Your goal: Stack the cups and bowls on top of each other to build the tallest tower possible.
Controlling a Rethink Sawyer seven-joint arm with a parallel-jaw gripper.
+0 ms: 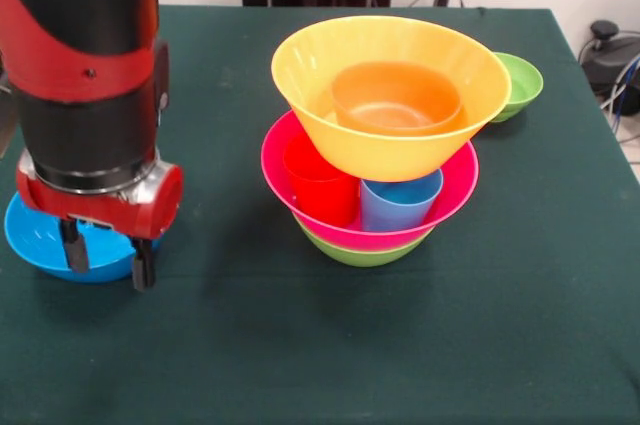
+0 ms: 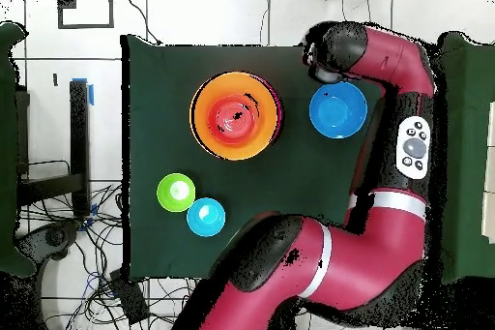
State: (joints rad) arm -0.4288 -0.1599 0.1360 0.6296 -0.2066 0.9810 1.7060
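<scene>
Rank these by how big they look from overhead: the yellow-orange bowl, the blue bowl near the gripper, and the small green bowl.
1. yellow-orange bowl
2. blue bowl
3. small green bowl
The yellow-orange bowl tops the tower, nearer the camera, so its lead is somewhat exaggerated.

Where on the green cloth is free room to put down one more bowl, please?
The widest bare cloth lies along the camera-side edge in the front view, before the tower, and on its right below the small green bowl. The strip between the tower and the gripper is narrower. It is crowded at the medium blue bowl, under the gripper.
</scene>
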